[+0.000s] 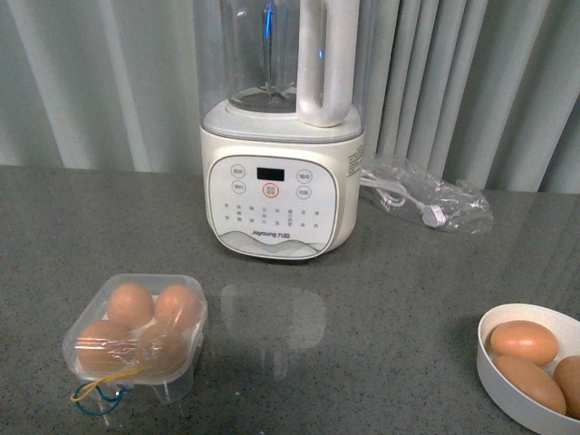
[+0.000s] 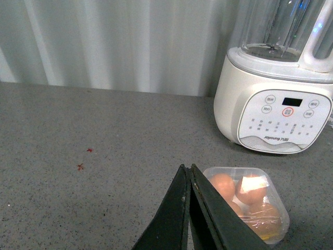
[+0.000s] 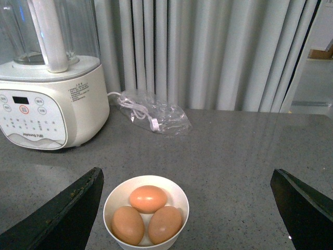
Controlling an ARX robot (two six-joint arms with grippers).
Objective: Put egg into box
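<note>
The box (image 1: pixel 200 319), a small clear plastic case with its lid down, sits at the front left with several orange-brown eggs (image 1: pixel 130 304) inside and yellow and blue bands at its near end. Three more eggs (image 3: pixel 148 198) lie in a round white bowl (image 3: pixel 111 201) at the front right. My left gripper (image 2: pixel 186 167) is shut with nothing in it, its tips just beside the box (image 2: pixel 276 194). My right gripper (image 3: pixel 186 172) hangs wide open above the table, with the bowl near its left finger (image 3: pixel 67 211). Neither gripper shows in the front view.
A white blender (image 1: pixel 281 181) with a clear jug stands at the middle back. To its right lies a crumpled clear plastic bag (image 1: pixel 430 199) holding a cable. Grey curtains hang behind the grey speckled table (image 1: pixel 390 299). Two small red specks (image 2: pixel 80 166) mark the table on the left.
</note>
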